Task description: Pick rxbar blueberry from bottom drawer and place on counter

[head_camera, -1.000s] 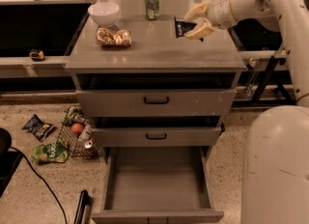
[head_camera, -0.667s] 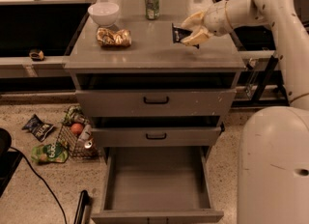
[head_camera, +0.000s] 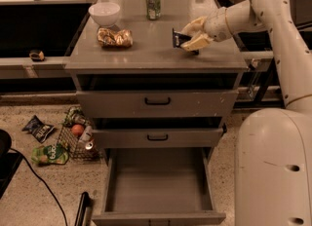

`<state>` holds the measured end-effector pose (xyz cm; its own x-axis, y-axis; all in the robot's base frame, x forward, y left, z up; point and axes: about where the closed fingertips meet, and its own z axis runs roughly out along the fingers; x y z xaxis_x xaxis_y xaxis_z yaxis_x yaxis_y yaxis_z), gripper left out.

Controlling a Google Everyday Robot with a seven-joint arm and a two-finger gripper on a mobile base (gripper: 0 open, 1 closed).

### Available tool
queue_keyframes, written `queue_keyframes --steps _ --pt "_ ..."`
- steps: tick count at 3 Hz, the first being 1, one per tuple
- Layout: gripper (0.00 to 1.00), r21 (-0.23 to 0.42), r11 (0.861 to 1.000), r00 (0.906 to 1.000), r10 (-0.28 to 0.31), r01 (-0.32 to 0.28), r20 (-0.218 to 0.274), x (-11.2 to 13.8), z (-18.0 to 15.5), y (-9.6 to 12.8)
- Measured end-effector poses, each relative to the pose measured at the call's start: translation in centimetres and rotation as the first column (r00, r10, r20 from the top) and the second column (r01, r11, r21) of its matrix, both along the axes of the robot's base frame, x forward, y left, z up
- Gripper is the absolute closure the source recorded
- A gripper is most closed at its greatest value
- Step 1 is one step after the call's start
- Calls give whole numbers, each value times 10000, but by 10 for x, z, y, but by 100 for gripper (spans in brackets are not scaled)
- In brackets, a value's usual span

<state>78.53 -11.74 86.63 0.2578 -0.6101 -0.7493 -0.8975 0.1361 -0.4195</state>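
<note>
The rxbar blueberry (head_camera: pixel 177 38) is a small dark bar upright between my gripper's fingers, its lower edge at or just above the counter (head_camera: pixel 146 49). My gripper (head_camera: pixel 189 36) is opening on it over the right half of the counter, with the arm reaching in from the right. The bottom drawer (head_camera: pixel 158 183) is pulled open below and I see nothing in its grey tray.
A golden-brown snack bag (head_camera: pixel 114 37), a white bowl (head_camera: pixel 104 13) and a green can (head_camera: pixel 153 3) stand on the counter's left and back. The two upper drawers (head_camera: pixel 157 104) are closed. A wire basket (head_camera: pixel 75 140) and snack bags lie on the floor at left.
My gripper has moved left and lower with the bar, bringing it down close to the counter surface.
</note>
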Motion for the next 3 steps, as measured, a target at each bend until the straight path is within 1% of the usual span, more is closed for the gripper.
queue_keyframes --steps 2,3 --pt "17 204 9994 9996 -275 277 -100 0 -1 -10" --pt "0 344 9975 9981 -616 618 -64 -3 1 -23"
